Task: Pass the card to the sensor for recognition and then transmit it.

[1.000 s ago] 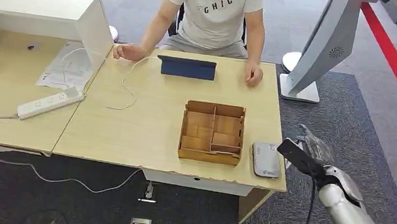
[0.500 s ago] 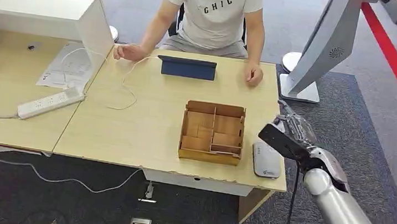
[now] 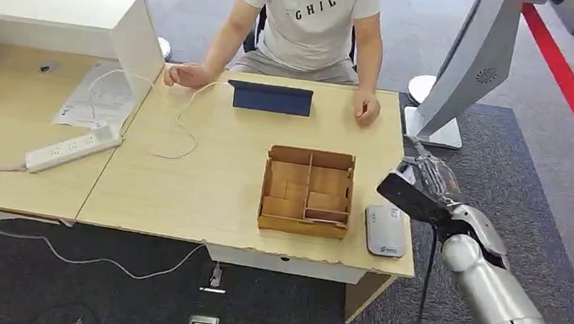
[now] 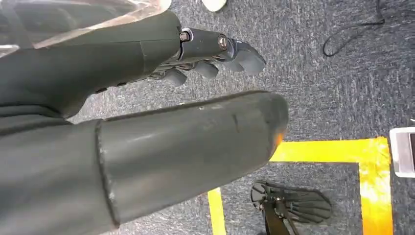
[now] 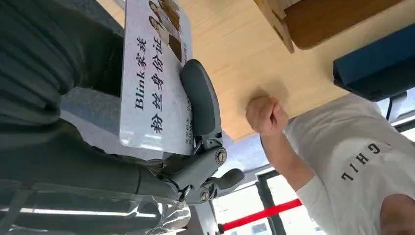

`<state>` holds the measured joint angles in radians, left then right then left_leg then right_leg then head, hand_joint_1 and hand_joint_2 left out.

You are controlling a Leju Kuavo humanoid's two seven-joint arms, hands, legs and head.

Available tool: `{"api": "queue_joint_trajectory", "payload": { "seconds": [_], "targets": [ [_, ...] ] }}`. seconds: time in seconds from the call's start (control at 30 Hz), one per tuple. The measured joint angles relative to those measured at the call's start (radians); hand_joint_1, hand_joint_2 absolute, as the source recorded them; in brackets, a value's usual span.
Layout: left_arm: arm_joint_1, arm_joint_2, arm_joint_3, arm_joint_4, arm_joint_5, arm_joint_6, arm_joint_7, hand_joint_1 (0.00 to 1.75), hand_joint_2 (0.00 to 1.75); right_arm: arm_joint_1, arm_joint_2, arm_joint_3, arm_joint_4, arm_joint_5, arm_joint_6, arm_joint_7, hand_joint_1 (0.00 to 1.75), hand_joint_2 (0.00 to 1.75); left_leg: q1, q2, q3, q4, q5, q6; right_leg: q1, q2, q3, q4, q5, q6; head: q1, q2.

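1. Right robot hand (image 3: 424, 194) grips the card (image 5: 155, 78), held at the surface (image 3: 210, 170) edge just beside the sensor (image 3: 385, 230).
2. Left robot hand (image 4: 147, 112) hangs over the floor, fingers loosely apart, holding nothing.
3. Wooden box (image 3: 307, 191) beside the sensor; person (image 3: 307, 19) seated opposite.

The desk (image 3: 184, 191) is viewed from high above, facing forward and down. The carpet (image 4: 303, 63) is seen close from the left wrist. The desk and seated person (image 5: 352, 161) are shared with the right wrist view.
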<state>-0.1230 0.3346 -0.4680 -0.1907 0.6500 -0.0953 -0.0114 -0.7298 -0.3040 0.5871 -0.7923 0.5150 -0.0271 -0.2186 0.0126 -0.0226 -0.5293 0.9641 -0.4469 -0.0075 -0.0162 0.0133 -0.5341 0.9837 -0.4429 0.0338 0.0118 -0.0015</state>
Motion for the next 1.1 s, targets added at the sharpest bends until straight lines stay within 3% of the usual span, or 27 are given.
{"api": "queue_joint_trajectory", "payload": {
  "seconds": [0.4,1.1],
  "targets": [
    [-0.022,-0.005,-0.027,0.000,-0.013,-0.007,-0.003,0.00,0.00,0.000,0.012,-0.003,0.182,0.006,-0.043,-0.039,1.75,1.75,0.000,0.000,0.000,0.000,0.000,0.000,0.000,0.000,0.000,0.000,0.000,0.000,0.000,0.000],
    [-0.031,-0.026,-0.066,-0.005,-0.012,-0.001,-0.021,0.00,0.00,0.027,0.039,-0.018,0.249,-0.011,-0.038,-0.077,1.75,1.75,0.000,0.000,0.000,0.000,0.000,0.000,0.000,0.000,0.000,0.000,0.000,0.000,0.000,0.000]
  ]
}}
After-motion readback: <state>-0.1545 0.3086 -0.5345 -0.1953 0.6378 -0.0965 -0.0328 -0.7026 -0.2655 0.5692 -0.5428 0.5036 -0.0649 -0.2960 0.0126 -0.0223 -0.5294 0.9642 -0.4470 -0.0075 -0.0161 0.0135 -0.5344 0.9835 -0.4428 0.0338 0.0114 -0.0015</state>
